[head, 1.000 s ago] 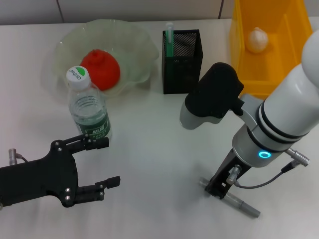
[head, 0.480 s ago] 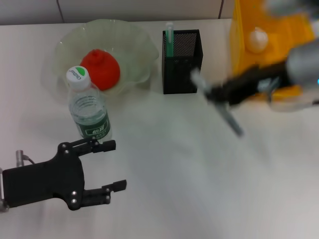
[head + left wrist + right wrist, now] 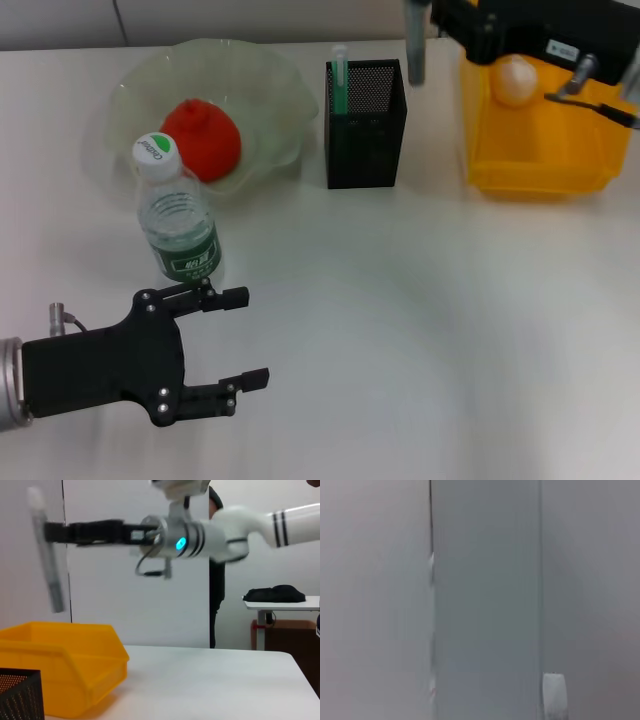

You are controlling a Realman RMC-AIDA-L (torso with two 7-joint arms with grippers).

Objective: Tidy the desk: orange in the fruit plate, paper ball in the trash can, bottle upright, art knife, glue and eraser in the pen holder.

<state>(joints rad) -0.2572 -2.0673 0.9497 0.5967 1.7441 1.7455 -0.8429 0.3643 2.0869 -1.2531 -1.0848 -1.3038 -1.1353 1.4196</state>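
- Right gripper (image 3: pixel 432 25) clamps the gray art knife (image 3: pixel 414 45) upright by the desk's far edge, just beside the pen holder (image 3: pixel 365 125).
- Lowered off-centre, it may catch the mesh rim and tip the holder.
- Left gripper (image 3: pixel 235 338) idles open near the front-left corner.

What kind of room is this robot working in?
Probably an office or lab: a white desk holding a pen holder and yellow trash can, plain walls, and another table behind.
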